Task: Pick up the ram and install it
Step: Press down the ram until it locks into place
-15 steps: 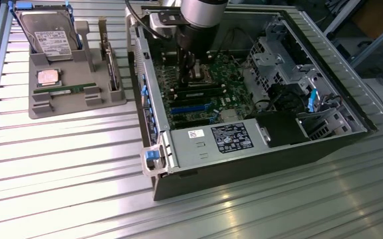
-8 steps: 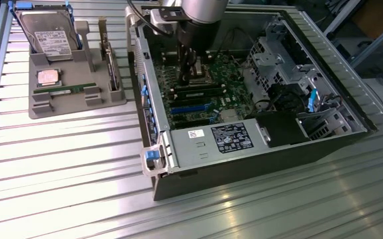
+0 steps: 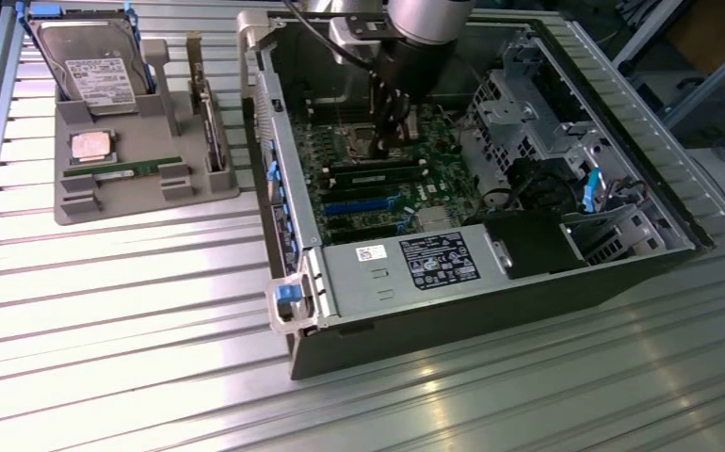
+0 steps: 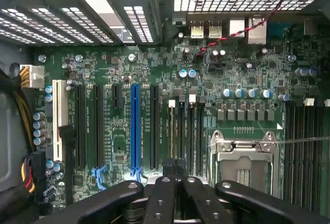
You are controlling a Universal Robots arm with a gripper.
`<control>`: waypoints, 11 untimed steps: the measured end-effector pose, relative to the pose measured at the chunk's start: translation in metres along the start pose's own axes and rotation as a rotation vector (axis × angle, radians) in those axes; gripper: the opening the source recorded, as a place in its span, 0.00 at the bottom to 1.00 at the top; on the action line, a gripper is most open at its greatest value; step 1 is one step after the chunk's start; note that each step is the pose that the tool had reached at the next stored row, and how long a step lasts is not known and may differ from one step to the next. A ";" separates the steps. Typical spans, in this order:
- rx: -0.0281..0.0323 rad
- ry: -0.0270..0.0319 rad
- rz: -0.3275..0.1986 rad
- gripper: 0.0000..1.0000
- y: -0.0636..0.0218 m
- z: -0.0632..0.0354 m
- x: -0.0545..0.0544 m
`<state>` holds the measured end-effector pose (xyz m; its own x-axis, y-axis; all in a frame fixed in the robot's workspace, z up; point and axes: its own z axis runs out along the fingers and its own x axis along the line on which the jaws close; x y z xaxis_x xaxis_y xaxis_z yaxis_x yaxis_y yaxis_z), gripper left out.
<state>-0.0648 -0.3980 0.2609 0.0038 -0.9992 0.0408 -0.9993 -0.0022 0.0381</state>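
Exterior view shows the arm reaching down into an open computer case [image 3: 337, 311] that lies on its side on a ribbed metal table [image 3: 124, 311]. The gripper [image 3: 391, 143] hangs low over the green motherboard [image 3: 376, 174], close to the processor socket and the dark memory slots [image 3: 376, 177] just beside it. Its fingers are pressed together, and nothing can be seen held between them.

The ram [image 3: 121, 169] — a thin green stick with a small white label — lies in a slot of the grey holder tray [image 3: 200, 184] at the exterior view's left, well apart from the case and from the gripper. On the same tray sit a hard drive [image 3: 87, 66] standing tilted at the back, a square processor chip [image 3: 90, 145] just behind the ram, and an upright card [image 3: 212, 118] at the tray's side.

From the wrist view, the black gripper [image 4: 175, 170] points at the motherboard [image 4: 129, 64] with its fingers [image 4: 164, 193] closed tight. Beyond them lie the blue expansion slot [image 4: 135, 126], the black slots around it, the metal-framed processor socket [image 4: 242, 159] and the memory slots [image 4: 304, 147] beside it.
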 end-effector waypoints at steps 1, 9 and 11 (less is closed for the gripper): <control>0.0000 0.0000 0.000 0.11 -0.0019 -0.0002 0.000; -0.0006 0.0000 0.000 0.11 -0.0279 -0.0026 0.000; -0.0014 0.0000 0.000 0.11 -0.0414 -0.0034 0.000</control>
<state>-0.0233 -0.3980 0.2627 0.0039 -0.9992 0.0408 -0.9992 -0.0023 0.0395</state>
